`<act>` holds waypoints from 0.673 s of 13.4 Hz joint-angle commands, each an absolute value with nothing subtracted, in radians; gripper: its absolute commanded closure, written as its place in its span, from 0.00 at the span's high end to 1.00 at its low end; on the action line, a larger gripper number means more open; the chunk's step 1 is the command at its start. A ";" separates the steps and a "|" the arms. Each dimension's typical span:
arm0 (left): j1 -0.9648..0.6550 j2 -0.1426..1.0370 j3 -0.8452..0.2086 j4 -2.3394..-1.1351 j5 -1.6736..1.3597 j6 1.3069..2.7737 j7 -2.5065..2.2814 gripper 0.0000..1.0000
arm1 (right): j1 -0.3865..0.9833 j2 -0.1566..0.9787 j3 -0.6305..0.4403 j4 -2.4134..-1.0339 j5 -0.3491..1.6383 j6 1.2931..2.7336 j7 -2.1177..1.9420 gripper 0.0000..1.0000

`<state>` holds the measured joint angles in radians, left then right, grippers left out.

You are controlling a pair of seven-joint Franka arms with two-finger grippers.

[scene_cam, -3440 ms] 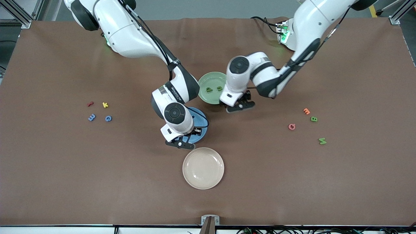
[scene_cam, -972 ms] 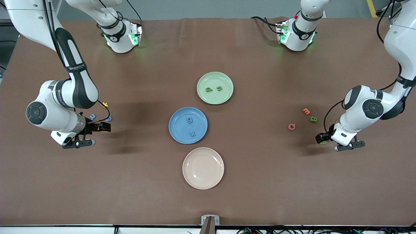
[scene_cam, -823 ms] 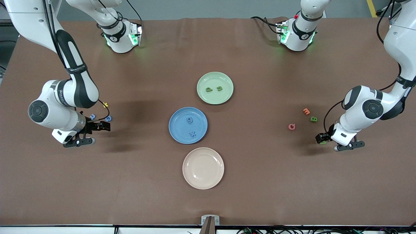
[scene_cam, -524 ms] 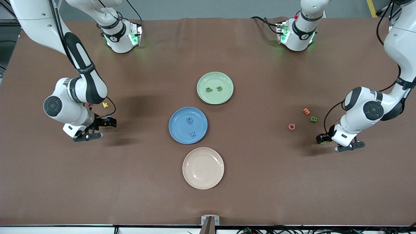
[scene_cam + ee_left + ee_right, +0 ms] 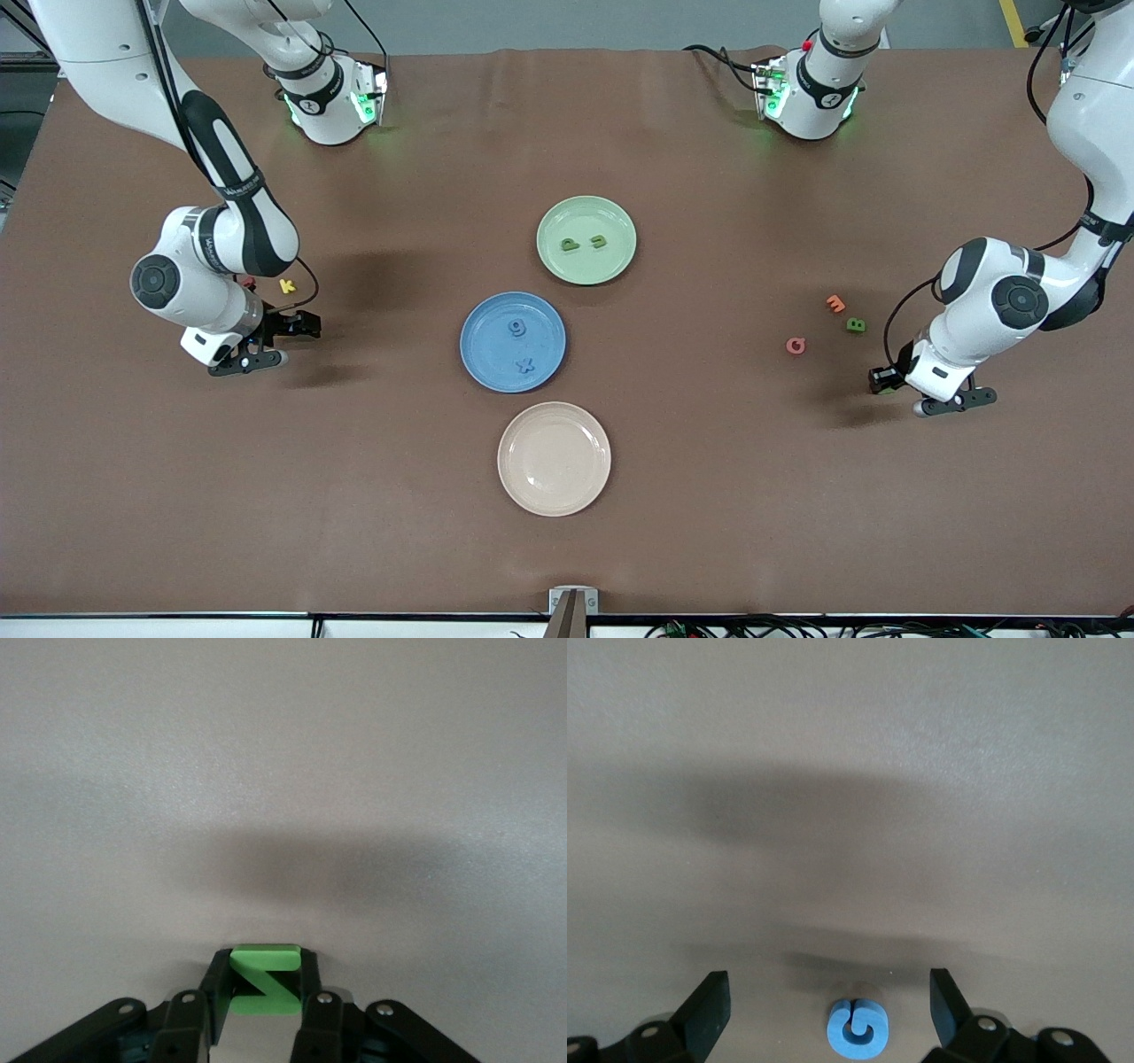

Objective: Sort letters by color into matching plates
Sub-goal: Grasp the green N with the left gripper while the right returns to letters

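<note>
The left gripper [image 5: 262,1010], at the table's left-arm end, pinches a green letter [image 5: 263,990]; a thin grip could let it twist free before reaching the green plate [image 5: 586,266], sitting at one o'clock of the blue plate [image 5: 483,354]. The right gripper [image 5: 830,1005] stands wide over a blue letter [image 5: 856,1028]; closing off-centre may flick it away.
</note>
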<state>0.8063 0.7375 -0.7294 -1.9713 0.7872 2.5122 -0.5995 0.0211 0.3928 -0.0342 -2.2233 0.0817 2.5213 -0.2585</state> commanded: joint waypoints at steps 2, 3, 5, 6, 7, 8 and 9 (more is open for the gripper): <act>0.807 0.735 -0.741 -1.970 0.795 2.511 -0.594 0.01 | -0.009 0.374 -0.028 -2.260 0.080 2.546 -0.288 0.99; 0.808 0.726 -0.762 -1.974 0.790 2.504 -0.600 0.00 | -0.009 0.374 -0.028 -2.264 0.080 2.556 -0.288 0.99; 0.814 0.709 -0.817 -1.977 0.781 2.423 -0.618 0.00 | -0.011 0.376 -0.028 -2.281 0.080 2.586 -0.299 0.99; 0.816 0.698 -0.857 -1.977 0.763 2.371 -0.658 0.01 | -0.012 0.377 -0.028 -2.284 0.080 2.588 -0.299 0.98; 0.816 0.692 -0.894 -1.977 0.759 2.326 -0.704 0.01 | -0.011 0.380 -0.028 -2.289 0.080 2.591 -0.299 0.95; 0.816 0.690 -0.935 -1.977 0.759 2.289 -0.750 0.01 | -0.011 0.382 -0.026 -2.295 0.080 2.597 -0.299 0.92; 0.815 0.690 -0.971 -1.977 0.758 2.255 -0.802 0.01 | -0.011 0.383 -0.026 -2.302 0.080 2.605 -0.299 0.88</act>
